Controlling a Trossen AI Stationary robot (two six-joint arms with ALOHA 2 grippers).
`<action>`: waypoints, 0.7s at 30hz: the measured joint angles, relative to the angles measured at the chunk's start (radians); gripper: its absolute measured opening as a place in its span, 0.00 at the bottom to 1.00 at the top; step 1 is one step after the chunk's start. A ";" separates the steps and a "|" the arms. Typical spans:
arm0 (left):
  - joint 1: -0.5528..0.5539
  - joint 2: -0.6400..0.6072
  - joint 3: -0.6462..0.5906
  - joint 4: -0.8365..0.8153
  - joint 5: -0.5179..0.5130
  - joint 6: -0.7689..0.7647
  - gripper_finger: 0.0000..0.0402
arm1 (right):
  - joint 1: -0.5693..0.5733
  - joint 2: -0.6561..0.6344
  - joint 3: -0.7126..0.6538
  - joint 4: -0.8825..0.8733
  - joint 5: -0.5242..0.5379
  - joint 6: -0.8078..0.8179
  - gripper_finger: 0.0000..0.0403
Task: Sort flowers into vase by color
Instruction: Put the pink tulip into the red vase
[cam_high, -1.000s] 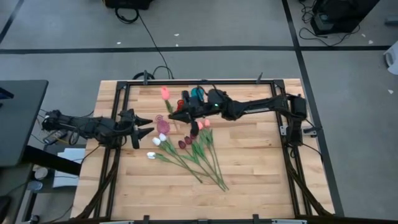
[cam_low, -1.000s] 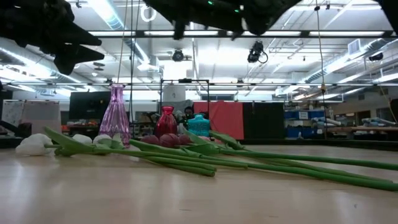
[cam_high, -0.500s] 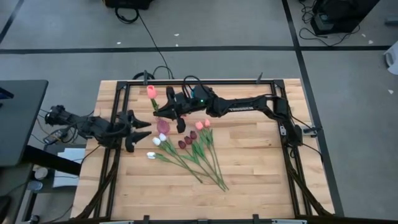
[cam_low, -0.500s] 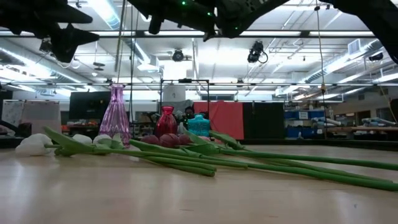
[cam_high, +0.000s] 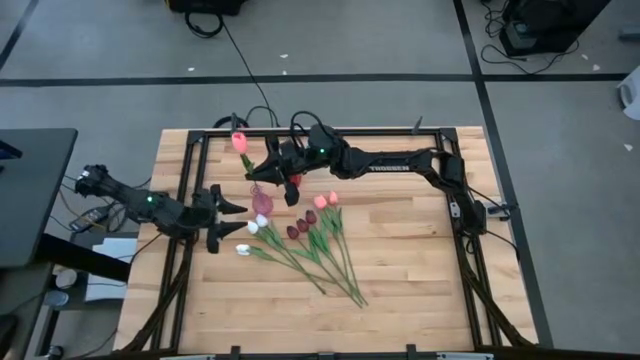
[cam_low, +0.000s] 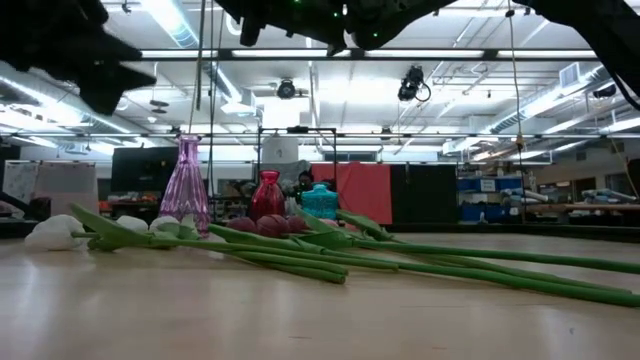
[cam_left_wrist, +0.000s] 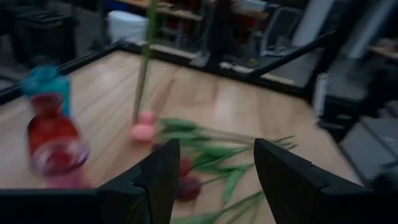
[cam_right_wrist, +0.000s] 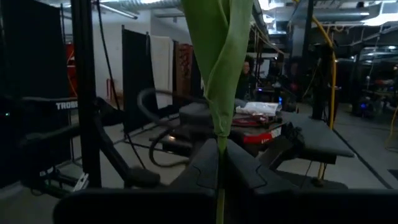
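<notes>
My right gripper (cam_high: 256, 172) hangs over the far left of the table, shut on a pink flower whose head (cam_high: 240, 140) points toward the far-left corner. A purple vase (cam_low: 187, 185), a red vase (cam_low: 267, 195) and a teal vase (cam_low: 320, 200) stand below it. The other flowers (cam_high: 305, 240), with pink, maroon and white heads, lie flat in a fan mid-table, stems toward the near right. My left gripper (cam_high: 238, 219) hovers open at the table's left side, pointing at the pile. My right gripper pinches the pink flower's thin green stem (cam_right_wrist: 219, 163) between its two shut fingers, just under a folded leaf (cam_right_wrist: 217, 62). The fingers lie across the stem. The flower is lifted clear, head uppermost and tilted, and its lower stem (cam_left_wrist: 143, 68) hangs down beside the vases.
A black frame (cam_high: 200, 150) runs round the wooden tabletop. Bare wood lies along the near edge (cam_high: 330, 325) and the right half (cam_high: 410, 250). The three vases stand close together under the right arm.
My right gripper has carried the pink flower up and toward the table's far-left corner, past the vases, rolling a little on the way. My left gripper has swung slightly toward the near edge and stays open. The flowers on the table have not moved.
</notes>
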 joint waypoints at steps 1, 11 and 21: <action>-0.001 0.000 -0.014 -0.002 -0.019 -0.012 0.53 | 0.001 0.001 0.000 0.006 0.000 -0.009 0.05; -0.013 -0.003 -0.031 -0.062 -0.062 -0.055 0.53 | -0.009 0.002 -0.029 -0.010 0.020 -0.105 0.05; -0.013 -0.003 -0.031 -0.068 -0.064 -0.061 0.53 | -0.121 0.001 -0.089 0.011 0.004 -0.088 0.04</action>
